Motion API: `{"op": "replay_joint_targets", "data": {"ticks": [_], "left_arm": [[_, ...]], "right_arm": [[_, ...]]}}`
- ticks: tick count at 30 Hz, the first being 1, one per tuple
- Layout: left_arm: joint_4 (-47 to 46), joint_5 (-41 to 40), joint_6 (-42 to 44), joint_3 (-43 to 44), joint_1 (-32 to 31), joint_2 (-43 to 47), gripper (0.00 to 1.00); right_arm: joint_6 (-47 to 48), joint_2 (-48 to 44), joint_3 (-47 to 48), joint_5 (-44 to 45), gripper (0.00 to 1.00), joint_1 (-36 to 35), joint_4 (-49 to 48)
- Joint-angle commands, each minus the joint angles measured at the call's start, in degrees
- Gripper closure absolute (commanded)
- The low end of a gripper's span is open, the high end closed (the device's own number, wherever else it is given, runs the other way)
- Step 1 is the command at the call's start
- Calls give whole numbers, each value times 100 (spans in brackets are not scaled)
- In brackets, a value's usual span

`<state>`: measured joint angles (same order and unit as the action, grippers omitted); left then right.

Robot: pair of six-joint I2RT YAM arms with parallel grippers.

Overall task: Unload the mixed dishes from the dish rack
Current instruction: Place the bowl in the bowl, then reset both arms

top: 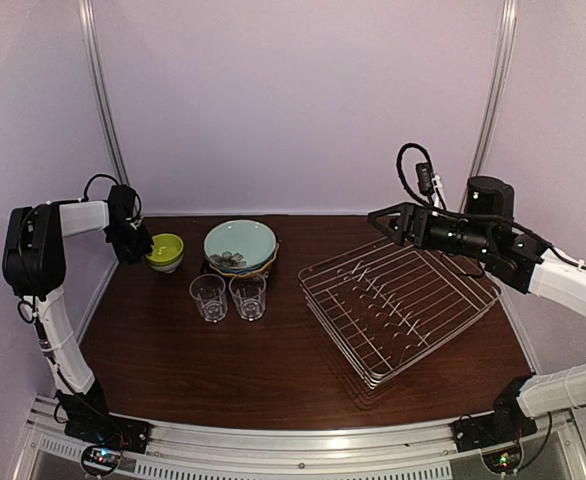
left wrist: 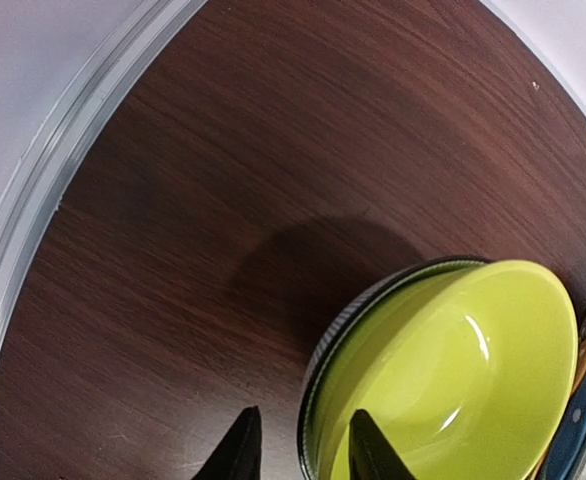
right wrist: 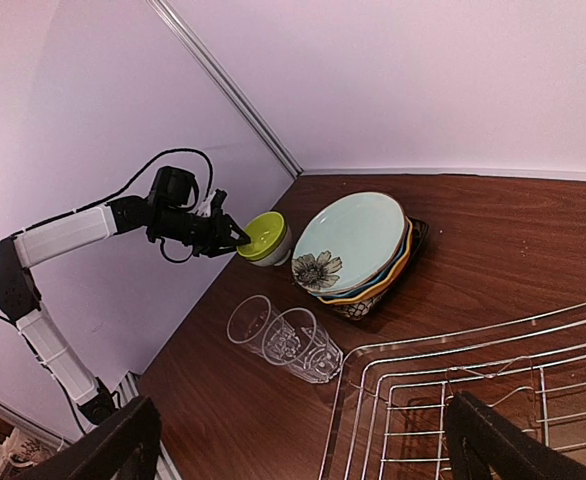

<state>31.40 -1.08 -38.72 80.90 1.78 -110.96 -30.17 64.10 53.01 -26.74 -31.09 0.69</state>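
Note:
The yellow-green bowl (top: 165,248) sits nested in the white bowl (right wrist: 273,252) at the table's back left. My left gripper (left wrist: 305,415) straddles the yellow-green bowl (left wrist: 473,370) at its rim, one finger inside and one outside. Its jaws stand slightly apart, clear of the rim. Beside the bowls, the pale teal plate (top: 240,243) tops the stack of plates (right wrist: 358,235). Two clear glasses (top: 208,296) (top: 247,295) stand in front of the plates. The dish rack (top: 333,328) on the right holds no dishes. My right gripper (right wrist: 305,410) hangs open above the rack's far left corner, holding nothing.
The side wall and its metal rail (left wrist: 33,230) run close behind the bowls on the left. The back wall stands just beyond the plates. Bare wood (top: 223,370) lies between the glasses and the table's near edge.

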Motion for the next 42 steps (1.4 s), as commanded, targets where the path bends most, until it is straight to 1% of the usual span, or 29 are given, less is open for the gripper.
{"op": "replay_joint_targets", "data": {"ticks": [1,6,9,11,13,14,15,16,19,22,24,27,30,33,35,37,39,40,42], "left_arm": [[-76,108,3,131,-17,33,67],[-144,200,-52,143,-19,287,59],[-188,358,-23,196,-28,465,52],[-187,373,31,262,-50,561,42],[-186,372,143,371,-104,656,28],[-159,342,210,440,-130,707,14],[-96,277,291,530,-150,769,4],[-24,213,420,626,-158,819,3],[103,-202,709,923,-492,1039,3],[104,-422,1020,1134,-770,1321,3],[12,-708,1227,1257,-1070,1533,2],[-369,-1052,1553,1195,-1486,1940,3],[-816,-893,1983,1022,-1914,2290,3],[-853,-1023,2526,1067,-2514,2424,2],[-866,-1002,2731,1014,-2855,2504,3],[-959,-549,2792,807,-3070,2631,3],[-1371,21,3012,361,-3240,2838,3],[-1530,34,3046,176,-3350,2878,3],[-1540,5,3051,10,-3529,2829,3]], "right_arm": [[-17,17,-32,-29,0,33,-51],[-15,25,-33,-24,0,32,-49],[-6,40,-20,-7,0,33,-51],[2,66,-12,-12,0,32,-51],[19,81,19,-7,0,33,-51],[39,90,36,-5,0,33,-51],[58,94,44,0,0,33,-51],[82,107,69,-11,0,33,-51],[230,125,195,15,0,33,-9],[388,140,376,120,0,40,185],[510,151,495,218,0,37,307],[664,196,643,364,0,46,460],[790,228,727,489,0,50,544],[902,233,688,615,0,50,540],[963,258,651,637,0,45,516],[1027,281,605,690,0,50,499],[1091,305,520,745,0,51,443],[1123,317,465,791,0,51,399],[1157,335,333,851,0,50,309]]}}
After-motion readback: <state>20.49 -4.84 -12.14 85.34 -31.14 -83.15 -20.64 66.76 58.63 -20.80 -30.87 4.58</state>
